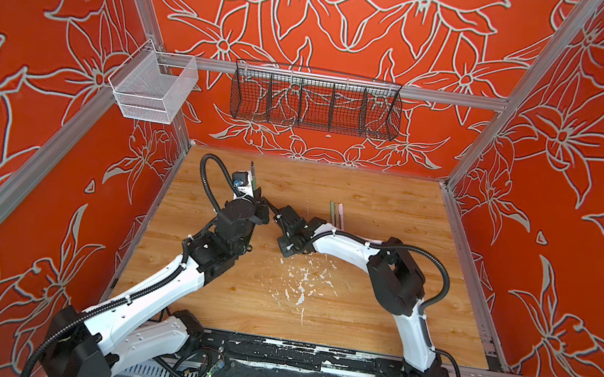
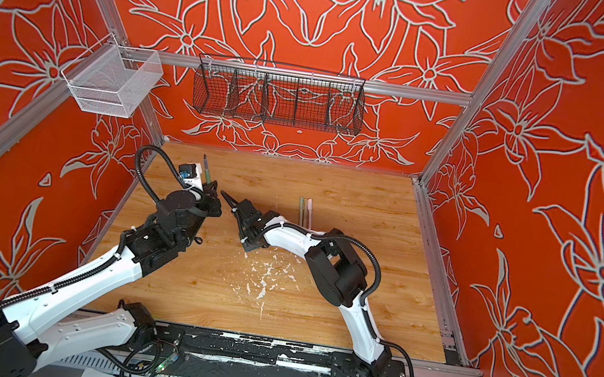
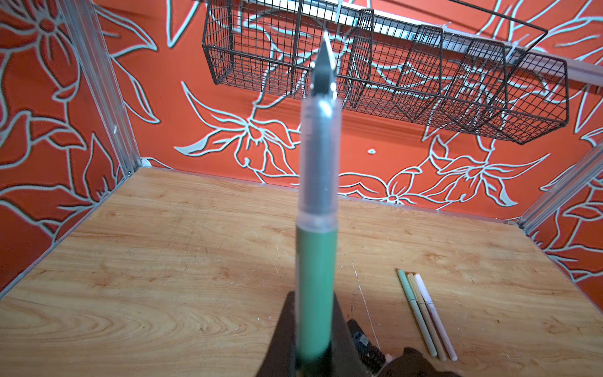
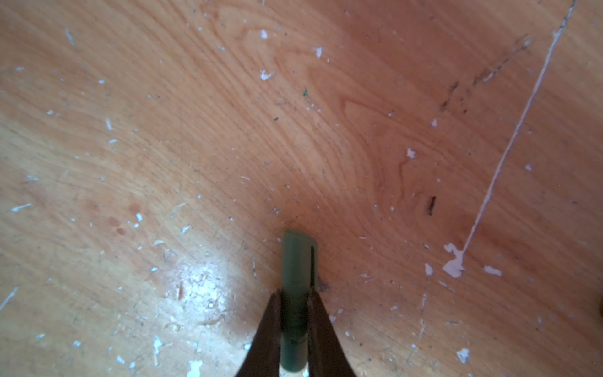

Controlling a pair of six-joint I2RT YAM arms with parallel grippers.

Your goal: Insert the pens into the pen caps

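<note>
The left tool [image 3: 315,315] clamps the dark green pen [image 3: 316,261]; the right tool [image 4: 295,305] pinches, seemingly, a green cap [image 4: 298,258].

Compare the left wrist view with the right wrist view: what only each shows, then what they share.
Left wrist only: the dark green pen gripped in the left jaws, nib toward the black wire basket, three pale pens lying together, red walls. Right wrist only: the dark green cap clamped in the right jaws. Shared: the wooden tabletop.
</note>
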